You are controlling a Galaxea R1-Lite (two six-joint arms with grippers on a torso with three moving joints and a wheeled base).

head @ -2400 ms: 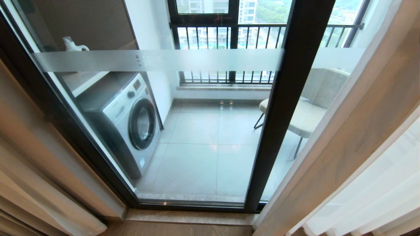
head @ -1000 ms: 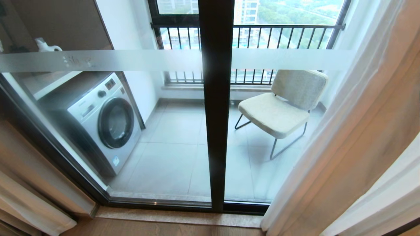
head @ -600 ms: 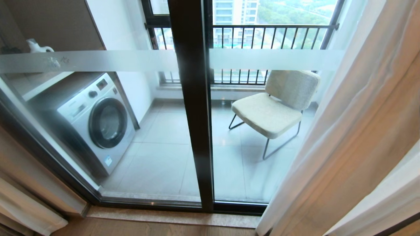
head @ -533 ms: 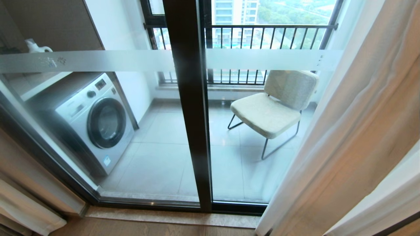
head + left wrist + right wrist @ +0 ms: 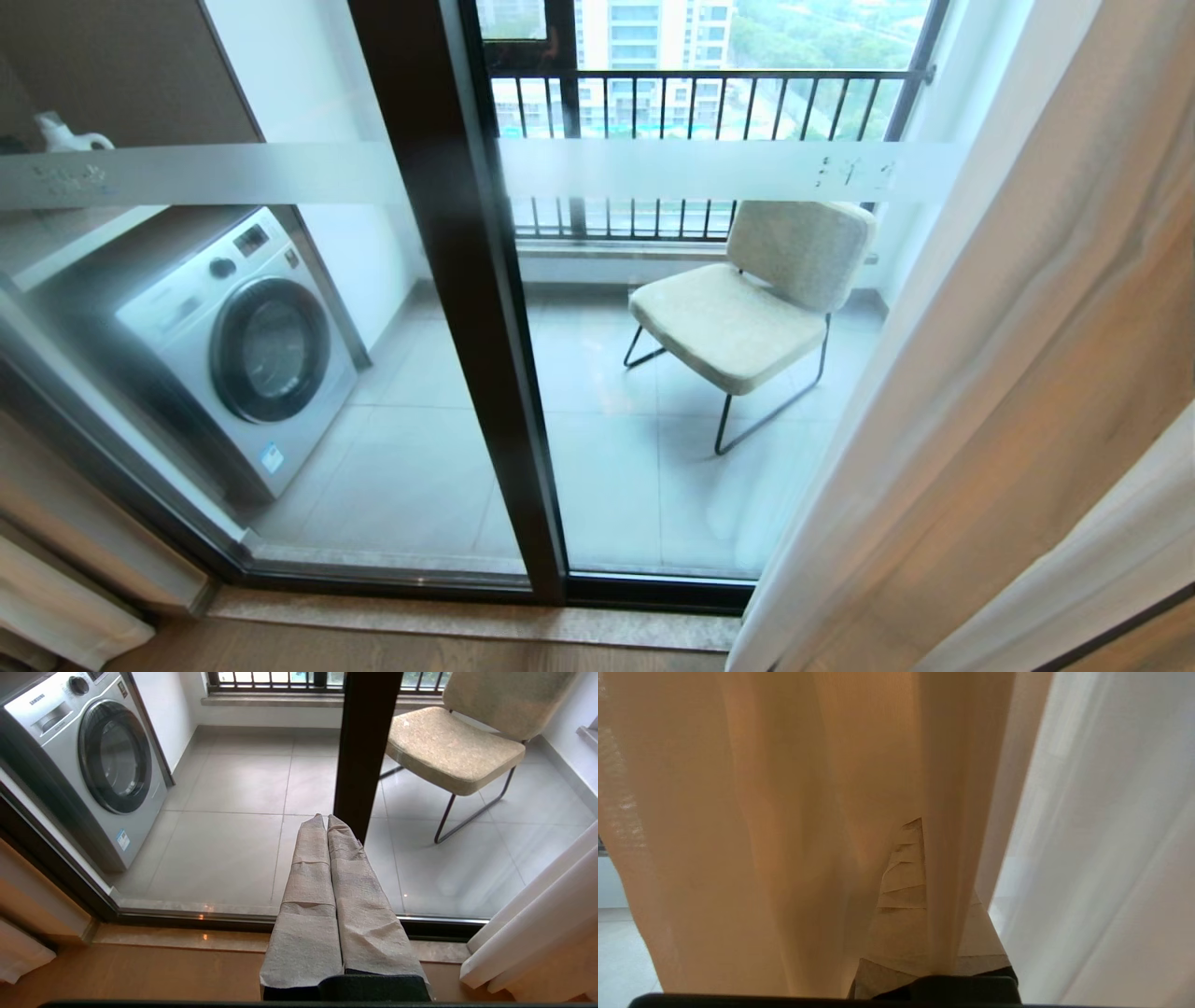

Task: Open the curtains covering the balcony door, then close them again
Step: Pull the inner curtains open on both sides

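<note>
The balcony door (image 5: 448,308) fills the head view, black-framed glass with a frosted band (image 5: 672,170). The curtains are drawn apart: a beige drape (image 5: 1027,373) with a white sheer (image 5: 1102,569) hangs at the right, another beige panel (image 5: 75,551) at the lower left. Neither arm shows in the head view. In the right wrist view my right gripper (image 5: 929,830) is shut on a fold of the beige drape (image 5: 761,812), its taped fingers (image 5: 901,877) partly hidden, the sheer (image 5: 1101,835) beside it. My left gripper (image 5: 325,817) is shut and empty, low, pointing at the door post (image 5: 364,742).
Behind the glass stand a washing machine (image 5: 233,345) at the left and a beige chair (image 5: 747,308) at the right, with a black railing window (image 5: 709,103) beyond. A stone sill (image 5: 467,621) runs along the door's foot, wooden floor in front.
The whole head view has slid left, so the camera has moved right. The right curtain's edge now leaves the chair and more of the right glass panel uncovered.
</note>
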